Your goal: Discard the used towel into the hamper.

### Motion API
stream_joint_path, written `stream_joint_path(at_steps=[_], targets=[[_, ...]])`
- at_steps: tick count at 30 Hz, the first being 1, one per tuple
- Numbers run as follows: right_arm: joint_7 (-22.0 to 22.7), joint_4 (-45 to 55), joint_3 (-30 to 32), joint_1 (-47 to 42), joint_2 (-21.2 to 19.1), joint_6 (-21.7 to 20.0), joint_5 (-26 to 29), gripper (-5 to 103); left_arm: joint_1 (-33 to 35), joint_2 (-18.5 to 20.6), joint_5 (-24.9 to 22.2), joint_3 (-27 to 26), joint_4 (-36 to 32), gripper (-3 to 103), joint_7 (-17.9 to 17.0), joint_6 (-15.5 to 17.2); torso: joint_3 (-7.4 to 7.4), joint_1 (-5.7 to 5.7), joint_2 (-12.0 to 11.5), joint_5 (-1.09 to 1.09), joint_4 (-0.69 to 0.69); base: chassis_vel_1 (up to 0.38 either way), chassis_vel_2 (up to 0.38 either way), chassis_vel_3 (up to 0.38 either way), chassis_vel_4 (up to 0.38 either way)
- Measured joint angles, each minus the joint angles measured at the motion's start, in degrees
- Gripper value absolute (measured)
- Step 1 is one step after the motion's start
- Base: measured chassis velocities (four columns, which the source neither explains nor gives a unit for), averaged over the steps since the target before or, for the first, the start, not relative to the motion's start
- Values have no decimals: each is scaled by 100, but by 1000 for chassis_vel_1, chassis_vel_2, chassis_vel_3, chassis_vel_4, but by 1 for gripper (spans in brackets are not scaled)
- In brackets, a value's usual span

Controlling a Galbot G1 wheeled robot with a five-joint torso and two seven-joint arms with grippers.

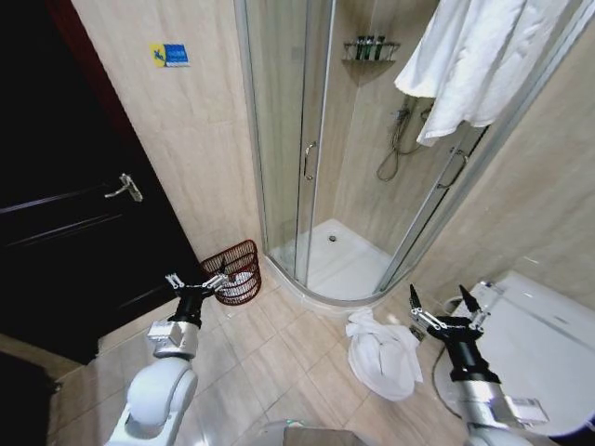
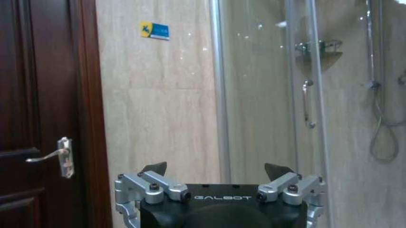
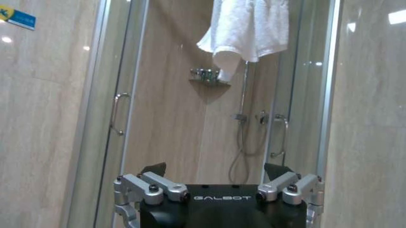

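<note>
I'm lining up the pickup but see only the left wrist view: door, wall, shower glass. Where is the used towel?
Observer: The crumpled white towel lies on the tiled floor by the shower base.
Operator: Which gripper is nearer?
Observer: The right gripper, open, beside the towel.
Operator: And the hamper?
Observer: The dark reddish-brown openwork hamper stands against the wall beside the shower; the open left gripper is just before it.

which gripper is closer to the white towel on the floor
The right. The right gripper hangs open just beside the crumpled towel, on its toilet side. The left gripper is open across the floor by the hamper, well away from the towel.
</note>
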Motion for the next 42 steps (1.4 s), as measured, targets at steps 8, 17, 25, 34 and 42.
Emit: stream_joint_path(at_steps=[8,17,25,34,42], targets=[[0,9,9,-3,1,18,22,100,6,4,-1,5,-24,100,0,5,0,0,0,0,0,-92,-95,91,100],[-1,9,13,-15,3,27,24,100,5,2,-3,10,-24,100,4,5,0,0,0,0,1,-111,-97,103,95],[-3,9,14,-17,4,29,25,100,5,2,-3,12,-24,100,4,8,0,0,0,-1,0,-82,-94,84,91],[-3,9,15,-16,4,29,24,100,5,2,-3,13,-24,100,5,9,0,2,0,0,-1,-58,-42,59,25],[-3,10,14,-16,4,29,24,100,6,2,-4,12,-23,100,5,10,0,-1,0,-2,-1,3,1,-14,2]])
